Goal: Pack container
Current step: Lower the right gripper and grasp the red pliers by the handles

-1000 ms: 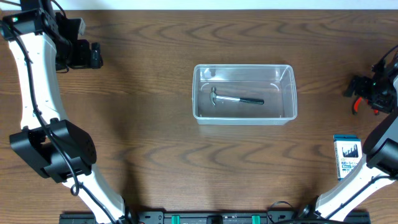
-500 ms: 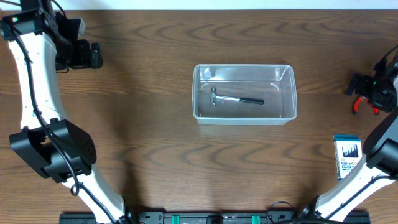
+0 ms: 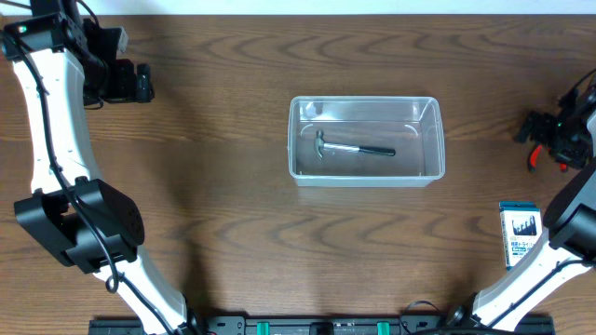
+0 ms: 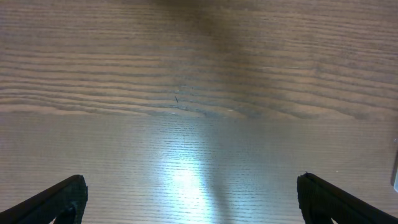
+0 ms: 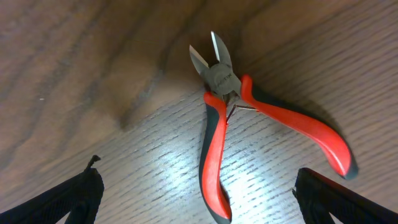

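The clear plastic container [image 3: 365,176] sits at the table's middle with a small hammer [image 3: 354,148] lying in it. Red-handled cutting pliers [image 5: 224,124] lie on the wood at the far right, also visible in the overhead view [image 3: 534,156]. My right gripper [image 5: 196,199] is open just above the pliers, its fingers either side of the handles without touching them. My left gripper [image 4: 189,199] is open and empty over bare wood at the far left [image 3: 140,82].
A small blue-and-white card pack [image 3: 519,233] lies at the right front near the right arm's base. The wooden table [image 3: 223,214] stretches round the container on all sides.
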Robot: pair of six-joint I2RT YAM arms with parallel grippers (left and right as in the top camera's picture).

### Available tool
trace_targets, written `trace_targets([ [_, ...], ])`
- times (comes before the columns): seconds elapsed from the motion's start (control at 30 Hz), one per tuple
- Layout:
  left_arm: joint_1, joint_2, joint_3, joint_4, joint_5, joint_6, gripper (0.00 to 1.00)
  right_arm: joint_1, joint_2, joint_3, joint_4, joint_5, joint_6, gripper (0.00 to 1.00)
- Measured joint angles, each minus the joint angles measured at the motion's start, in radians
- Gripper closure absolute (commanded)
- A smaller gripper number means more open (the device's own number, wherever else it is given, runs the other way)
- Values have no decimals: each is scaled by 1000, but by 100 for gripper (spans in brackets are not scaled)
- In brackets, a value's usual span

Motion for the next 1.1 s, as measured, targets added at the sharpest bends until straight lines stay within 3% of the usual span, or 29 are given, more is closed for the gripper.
trace_targets([
  [1.1, 0, 0, 0, 0, 0, 0, 2, 8, 51, 2, 14, 22, 24, 1],
])
